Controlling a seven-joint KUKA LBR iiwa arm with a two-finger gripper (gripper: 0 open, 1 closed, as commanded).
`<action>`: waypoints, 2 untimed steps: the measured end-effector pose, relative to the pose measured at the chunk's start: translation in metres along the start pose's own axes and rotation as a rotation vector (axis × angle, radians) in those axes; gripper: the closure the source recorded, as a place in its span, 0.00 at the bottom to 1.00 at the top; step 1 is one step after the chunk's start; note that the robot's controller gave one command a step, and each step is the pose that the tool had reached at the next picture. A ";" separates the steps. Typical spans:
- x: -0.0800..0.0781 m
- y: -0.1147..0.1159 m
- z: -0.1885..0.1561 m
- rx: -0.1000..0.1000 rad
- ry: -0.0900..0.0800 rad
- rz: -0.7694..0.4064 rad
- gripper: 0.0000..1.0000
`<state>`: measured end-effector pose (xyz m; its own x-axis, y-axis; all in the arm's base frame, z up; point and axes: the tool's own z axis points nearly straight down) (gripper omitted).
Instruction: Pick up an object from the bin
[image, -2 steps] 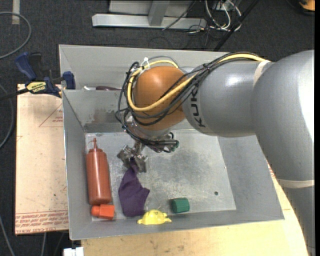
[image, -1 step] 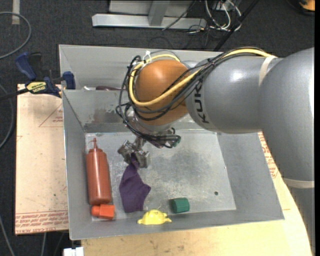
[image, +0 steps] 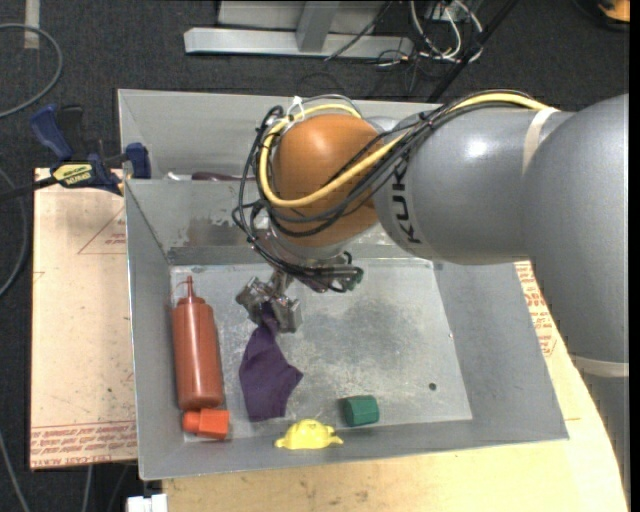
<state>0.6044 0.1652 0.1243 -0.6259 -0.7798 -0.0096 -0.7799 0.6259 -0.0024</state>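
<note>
Tool touching purple cloth top; red bottle beside.

Bin; bottle, cloth, block

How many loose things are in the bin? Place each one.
5: a red bottle along the left side, an orange block at its foot, a purple cloth below the gripper, a yellow thing at the front, a green block right of it. The arm may hide more.
</note>
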 end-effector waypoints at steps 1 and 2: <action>0.001 0.001 -0.004 -0.002 0.002 0.000 1.00; 0.001 0.001 -0.008 -0.002 0.002 0.001 1.00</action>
<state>0.6033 0.1653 0.1325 -0.6264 -0.7794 -0.0072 -0.7795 0.6264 -0.0001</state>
